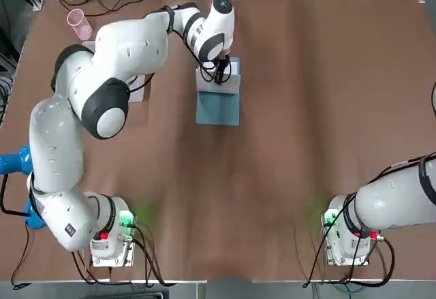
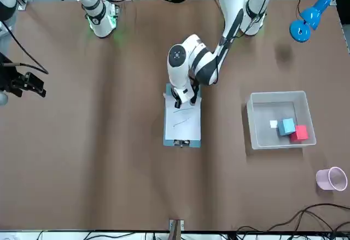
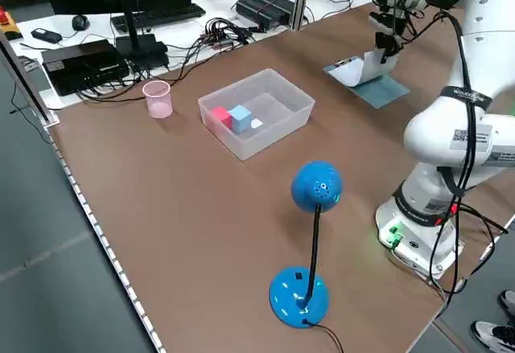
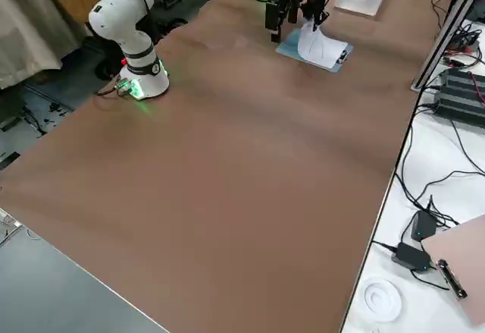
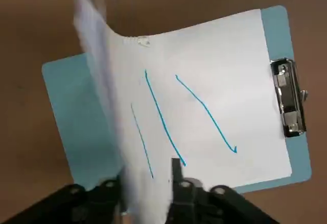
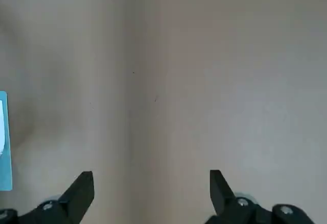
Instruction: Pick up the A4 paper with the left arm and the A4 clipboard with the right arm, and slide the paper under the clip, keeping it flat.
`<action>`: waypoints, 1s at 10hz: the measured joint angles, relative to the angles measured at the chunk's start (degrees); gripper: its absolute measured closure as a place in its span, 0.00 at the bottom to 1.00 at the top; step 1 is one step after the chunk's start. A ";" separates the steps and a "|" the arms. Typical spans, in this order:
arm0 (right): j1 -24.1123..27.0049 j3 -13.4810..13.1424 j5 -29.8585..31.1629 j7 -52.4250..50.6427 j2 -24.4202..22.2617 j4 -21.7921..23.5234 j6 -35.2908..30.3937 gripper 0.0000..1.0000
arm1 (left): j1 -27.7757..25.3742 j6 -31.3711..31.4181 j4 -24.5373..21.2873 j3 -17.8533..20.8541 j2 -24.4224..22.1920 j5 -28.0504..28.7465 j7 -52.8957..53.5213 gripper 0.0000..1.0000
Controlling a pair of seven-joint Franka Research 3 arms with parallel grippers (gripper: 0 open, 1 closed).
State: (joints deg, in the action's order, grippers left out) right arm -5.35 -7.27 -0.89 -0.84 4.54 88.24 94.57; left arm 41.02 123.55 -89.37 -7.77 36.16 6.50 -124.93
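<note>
The light blue A4 clipboard (image 2: 166, 137) lies flat near the far middle of the table, its clip (image 5: 288, 104) at the end away from the robot. The white A4 paper (image 5: 214, 96), marked with blue pen strokes, lies on the board with one end under the clip. The sheet's other end curls up off the board. My left gripper (image 5: 145, 183) hangs over that raised end, open, with the loose edge standing between its fingers. My right gripper (image 6: 152, 183) is open over bare table, well off to the robot's right (image 2: 27, 84).
A clear bin (image 2: 276, 95) holding coloured cubes sits to the robot's left of the board. A pink cup (image 2: 331, 179) stands beyond it. A blue lamp (image 2: 306, 18) is near the left arm's base. Cables run along the far edge.
</note>
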 joint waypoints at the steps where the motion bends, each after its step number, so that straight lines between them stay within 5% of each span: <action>1: 0.00 0.00 0.00 0.00 0.00 0.00 0.00 0.00 | 0.00 -0.02 0.07 0.00 -0.02 0.00 0.07 0.40; 4: 0.00 0.00 0.00 0.00 0.00 0.00 0.00 0.00 | -0.07 -4.86 1.18 -0.01 -1.99 0.01 0.41 0.00; 6: 0.00 -0.01 0.00 0.00 0.00 0.00 0.00 0.00 | -0.07 -12.20 1.81 -0.10 -6.28 0.00 2.43 0.00; 10: 0.01 -0.06 0.00 0.00 0.00 0.01 0.00 0.00 | -4.19 -16.88 3.09 0.22 -11.12 0.03 9.01 0.00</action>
State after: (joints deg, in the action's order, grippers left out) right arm -5.34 -7.33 -0.89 -0.84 4.55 88.24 94.57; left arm 36.83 106.67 -86.28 -7.55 25.04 6.54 -115.92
